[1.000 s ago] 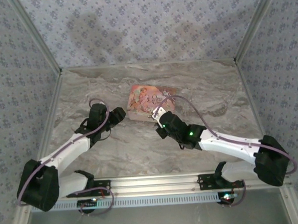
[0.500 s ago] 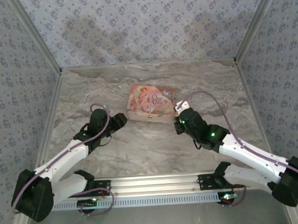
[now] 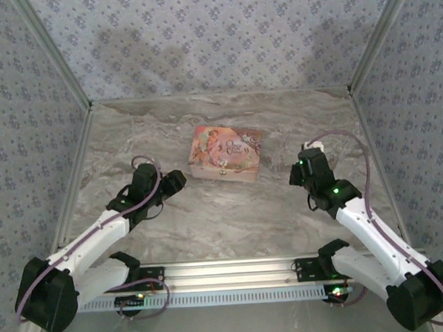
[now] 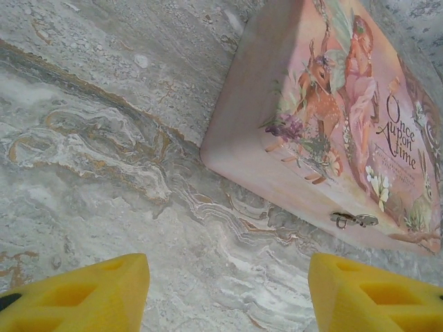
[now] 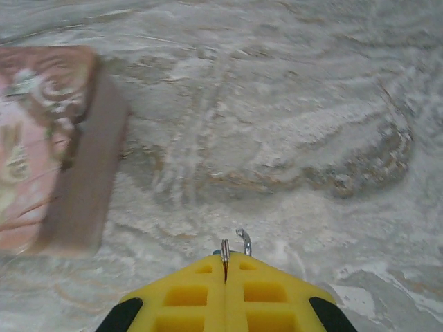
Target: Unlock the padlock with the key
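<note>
Pink illustrated box (image 4: 325,131) on the marble-patterned table (image 4: 104,138): dark, ornate lettering on the right part of its lid reads "Once Upon A Time". From overhead the same lettering is too small to read.

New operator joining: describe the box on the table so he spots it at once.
Start from the grey marbled table. Near its middle lies the box, flat and rectangular. It is the one pink thing there, its lid picturing a fawn beside the words Once Upon a Time.
</note>
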### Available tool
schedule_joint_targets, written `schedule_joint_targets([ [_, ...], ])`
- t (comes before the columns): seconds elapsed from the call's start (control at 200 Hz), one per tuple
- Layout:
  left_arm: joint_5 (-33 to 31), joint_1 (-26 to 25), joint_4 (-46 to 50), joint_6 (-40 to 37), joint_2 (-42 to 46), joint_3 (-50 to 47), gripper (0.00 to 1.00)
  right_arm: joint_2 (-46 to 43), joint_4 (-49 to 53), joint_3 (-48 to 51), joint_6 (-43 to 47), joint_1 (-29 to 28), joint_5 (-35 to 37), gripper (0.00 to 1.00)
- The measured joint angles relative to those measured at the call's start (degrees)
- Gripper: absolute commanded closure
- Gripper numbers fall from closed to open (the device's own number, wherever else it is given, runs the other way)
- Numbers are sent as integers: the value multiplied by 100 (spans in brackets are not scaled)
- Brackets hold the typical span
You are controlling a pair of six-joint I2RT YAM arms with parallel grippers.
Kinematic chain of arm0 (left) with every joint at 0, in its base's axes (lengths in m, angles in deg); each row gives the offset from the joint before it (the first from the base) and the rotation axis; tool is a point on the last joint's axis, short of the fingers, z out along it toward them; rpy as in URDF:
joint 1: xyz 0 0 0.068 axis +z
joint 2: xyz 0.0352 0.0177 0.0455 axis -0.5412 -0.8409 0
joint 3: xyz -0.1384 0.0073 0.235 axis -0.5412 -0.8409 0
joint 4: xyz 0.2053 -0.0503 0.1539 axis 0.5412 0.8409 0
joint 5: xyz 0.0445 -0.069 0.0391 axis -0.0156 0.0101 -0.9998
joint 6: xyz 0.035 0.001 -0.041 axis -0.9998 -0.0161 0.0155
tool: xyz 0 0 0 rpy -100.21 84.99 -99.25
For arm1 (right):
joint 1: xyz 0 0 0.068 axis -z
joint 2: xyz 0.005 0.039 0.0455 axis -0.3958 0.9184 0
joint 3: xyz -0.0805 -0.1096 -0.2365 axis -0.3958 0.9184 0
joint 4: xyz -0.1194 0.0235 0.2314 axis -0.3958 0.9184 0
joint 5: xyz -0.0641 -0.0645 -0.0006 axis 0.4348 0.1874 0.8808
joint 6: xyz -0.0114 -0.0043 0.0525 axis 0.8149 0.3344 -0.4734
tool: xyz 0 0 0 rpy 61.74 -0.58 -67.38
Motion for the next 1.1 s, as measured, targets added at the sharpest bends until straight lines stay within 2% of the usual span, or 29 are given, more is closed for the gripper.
schedule_joint_targets([
  [0.17, -2, 0, 74, 0, 24, -9, 38, 575, -144, 133, -382, 686, -466, 100],
  [0.69, -44, 0, 105, 0, 68, -44, 37, 1943, -1093, 155, -772, 1244, -1266, 98],
  [0.77, -44, 0, 105, 0, 68, -44, 37, 2055, -1161, 157, -774, 1281, -1311, 91],
  [0.889, -44, 0, 105, -4, 68, -44, 37, 2155, -1200, 157, -876, 1335, -1379, 68],
  [1.099, -44, 37, 111, -87, 15, -39, 34, 2116, -1032, 151, -903, 1355, -1333, 48],
])
